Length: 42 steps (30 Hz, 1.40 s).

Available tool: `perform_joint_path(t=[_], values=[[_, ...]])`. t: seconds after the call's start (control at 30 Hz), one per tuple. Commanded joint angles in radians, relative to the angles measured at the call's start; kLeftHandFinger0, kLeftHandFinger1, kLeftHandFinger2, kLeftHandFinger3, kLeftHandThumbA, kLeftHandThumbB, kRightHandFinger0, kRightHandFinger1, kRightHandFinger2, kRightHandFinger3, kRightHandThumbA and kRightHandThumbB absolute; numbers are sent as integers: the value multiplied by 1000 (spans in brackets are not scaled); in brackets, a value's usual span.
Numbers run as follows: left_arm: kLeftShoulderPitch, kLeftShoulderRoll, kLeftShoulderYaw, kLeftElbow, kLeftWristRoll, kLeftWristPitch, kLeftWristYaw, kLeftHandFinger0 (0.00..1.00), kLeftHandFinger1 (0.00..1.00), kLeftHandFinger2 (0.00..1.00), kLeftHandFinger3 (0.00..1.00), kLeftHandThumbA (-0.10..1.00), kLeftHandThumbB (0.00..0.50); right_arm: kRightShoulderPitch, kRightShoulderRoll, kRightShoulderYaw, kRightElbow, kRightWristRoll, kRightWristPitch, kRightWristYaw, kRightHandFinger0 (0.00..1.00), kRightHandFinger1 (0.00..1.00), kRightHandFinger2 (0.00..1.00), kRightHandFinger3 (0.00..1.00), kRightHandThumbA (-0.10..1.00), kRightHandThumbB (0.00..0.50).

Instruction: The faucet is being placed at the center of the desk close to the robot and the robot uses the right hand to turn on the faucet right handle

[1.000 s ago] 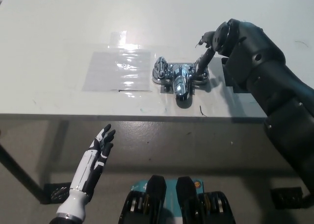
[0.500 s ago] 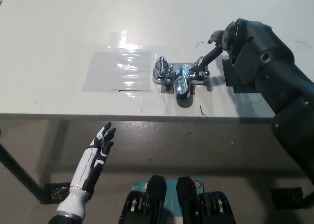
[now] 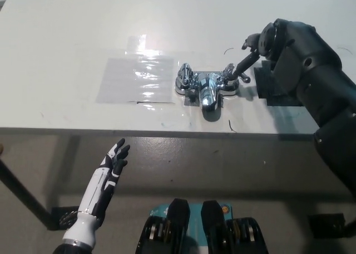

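A chrome faucet (image 3: 206,88) stands on the white desk (image 3: 67,37), near its front edge and around the middle. Its spout points toward me, with one handle on each side. My black right hand (image 3: 253,49) reaches in from the right, fingers apart, and one fingertip (image 3: 241,72) touches the faucet's right handle (image 3: 230,74). It is not clasped around the handle. The faucet's left handle (image 3: 185,76) stands untouched. Below the desk edge at the lower left, my white left hand (image 3: 111,169) rests open.
A clear plastic sheet (image 3: 136,78) is taped flat to the desk left of the faucet. A dark square patch (image 3: 272,87) lies on the desk under my right forearm. The desk's front edge (image 3: 111,131) runs across the picture, with floor below it.
My right hand has moved to the right and a little farther back, its fingertip staying at the right handle. The left hand has hardly moved.
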Motion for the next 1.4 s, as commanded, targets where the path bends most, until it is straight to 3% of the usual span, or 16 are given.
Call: perform_joint_path(t=[0.0, 0.17, 0.23, 0.3, 0.43, 0.53, 0.7, 0.83, 0.93, 1.07, 1.1, 1.17, 1.3, 1.33, 1.37], values=[[-25, 9, 8, -29, -10, -1, -4, 1000, 1000, 1000, 1000, 974, 0, -83, -62, 41, 12, -58, -32, 78, 1000, 1000, 1000, 1000, 800, 263], [-23, 8, 9, -31, -13, 2, -5, 1000, 1000, 1000, 1000, 971, 0, -83, -67, 39, 14, -48, -11, 62, 1000, 1000, 1000, 1000, 699, 296], [-24, 9, 9, -29, -12, 0, -5, 1000, 1000, 1000, 1000, 969, 0, -81, -71, 30, 12, -42, 4, 34, 1000, 1000, 1000, 1000, 610, 355], [-24, 10, 8, -29, -8, -2, -4, 1000, 1000, 1000, 1000, 964, 0, -79, -78, 32, 11, -46, 2, 17, 1000, 1000, 1000, 1000, 607, 392], [-25, 10, 10, -29, -14, 0, -6, 1000, 1000, 1000, 1000, 961, 0, -73, -87, 22, 10, -42, 17, -33, 1000, 1000, 1000, 1000, 585, 374], [-26, 9, 10, -27, -15, -5, -5, 1000, 1000, 1000, 1000, 956, 0, -62, -90, 30, 3, -56, 18, -80, 1000, 1000, 1000, 1000, 644, 389], [-20, 9, 9, -29, -14, -1, -6, 1000, 1000, 1000, 1000, 951, 0, -26, -95, -36, -15, -13, 47, -214, 1000, 1000, 1000, 1000, 794, 241], [-22, 7, 9, -25, -14, -2, -5, 1000, 1000, 1000, 1000, 956, 0, -21, -102, -53, -18, -22, 54, -240, 1000, 1000, 1000, 1000, 774, 205], [-23, 7, 10, -23, -16, -4, -5, 1000, 1000, 1000, 1000, 960, 0, -24, -121, -47, -15, -35, 32, -234, 1000, 1000, 1000, 1000, 738, 239], [-25, 10, 11, -30, -17, 2, -7, 1000, 1000, 1000, 1000, 958, 0, -40, -164, -77, -33, -11, 16, -207, 1000, 1000, 1000, 1000, 626, 334], [-24, 10, 11, -31, -18, 2, -8, 1000, 1000, 1000, 1000, 957, 0, -46, -173, -76, -36, -14, 8, -187, 1000, 1000, 1000, 1000, 629, 338], [-25, 11, 11, -29, -17, 3, -8, 1000, 1000, 1000, 1000, 956, 0, -66, -197, -123, -44, 30, -9, -113, 1000, 1000, 1000, 1000, 572, 293], [-21, 11, 13, -31, -26, 9, -10, 1000, 1000, 1000, 1000, 951, 0, -99, -258, -180, -84, 60, -29, -40, 1000, 1000, 1000, 1000, 538, 358], [-21, 10, 12, -31, -25, 9, -9, 1000, 1000, 1000, 1000, 950, 0, -102, -272, -193, -99, 66, -30, -40, 1000, 1000, 1000, 1000, 541, 360], [-19, 10, 12, -32, -23, 10, -8, 1000, 1000, 1000, 1000, 949, 0, -111, -301, -207, -138, 70, -28, -25, 1000, 1000, 1000, 1000, 618, 328]])
